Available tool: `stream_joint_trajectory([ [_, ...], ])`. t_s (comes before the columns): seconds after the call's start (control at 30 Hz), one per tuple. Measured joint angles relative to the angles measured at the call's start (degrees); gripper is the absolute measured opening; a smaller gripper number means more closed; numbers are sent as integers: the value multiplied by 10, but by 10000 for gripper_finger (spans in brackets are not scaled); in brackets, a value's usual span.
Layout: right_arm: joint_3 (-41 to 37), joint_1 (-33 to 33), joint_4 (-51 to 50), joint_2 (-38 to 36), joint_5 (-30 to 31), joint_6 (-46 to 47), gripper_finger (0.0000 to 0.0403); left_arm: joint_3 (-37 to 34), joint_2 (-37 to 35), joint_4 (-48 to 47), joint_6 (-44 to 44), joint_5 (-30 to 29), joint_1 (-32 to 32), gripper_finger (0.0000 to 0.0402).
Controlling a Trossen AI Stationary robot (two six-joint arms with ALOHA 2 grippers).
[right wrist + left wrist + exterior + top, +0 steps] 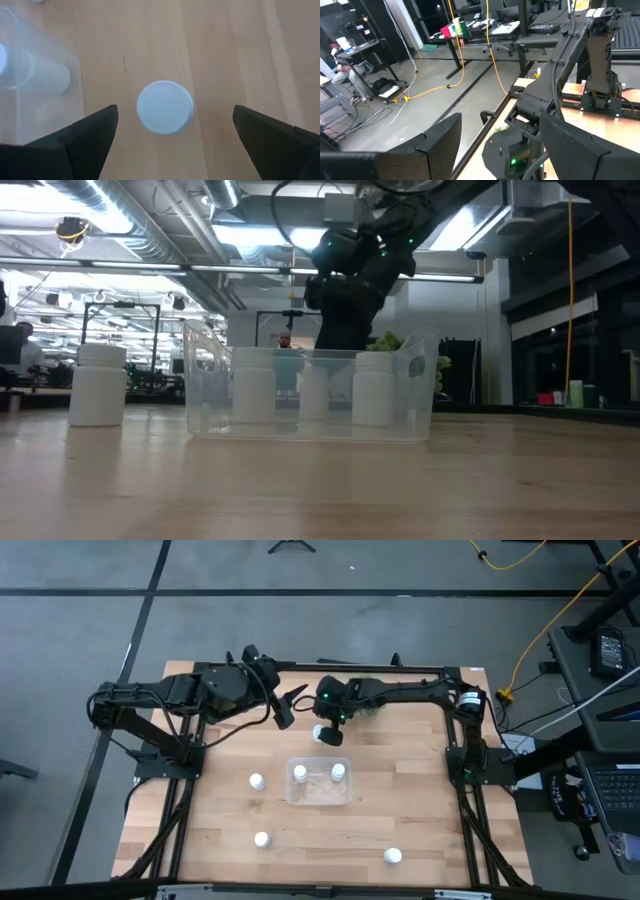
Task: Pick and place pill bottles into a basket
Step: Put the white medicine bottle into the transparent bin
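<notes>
Six pill bottles (258, 781) show in all: two inside the one basket (318, 796), four outside.

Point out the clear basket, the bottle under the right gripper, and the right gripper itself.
basket (300, 792): high view, left rim.
bottle (165, 107): right wrist view, cap top.
right gripper (175, 132): right wrist view, midway between open jaws.

The right arm (410, 692) reaches in from its base at the table's right edge, stretched along the far side toward the basket (318, 783). Its wrist bends down, and the right gripper (330, 732) hangs just beyond the basket's far wall — fingers (82, 137) spread wide. The left arm (170, 698) sits folded at the far left, well apart from the basket. The left gripper (288, 705) is held level — fingers parted, pointing toward the right arm's wrist.
</notes>
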Motion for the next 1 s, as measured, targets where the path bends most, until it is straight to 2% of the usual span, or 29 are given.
stream_joint_trajectory([
  [0.47, 0, 2, 36, 22, 10, -5, 387, 0, 0, -2, -15, 0, 0, 259],
  [0.7, 0, 4, 35, 22, 13, -4, 336, 0, 0, -2, -16, 0, -2, 259],
  [1.0, 0, 4, 33, 22, 13, -4, 251, 0, 0, -1, -16, -2, -2, 259],
])
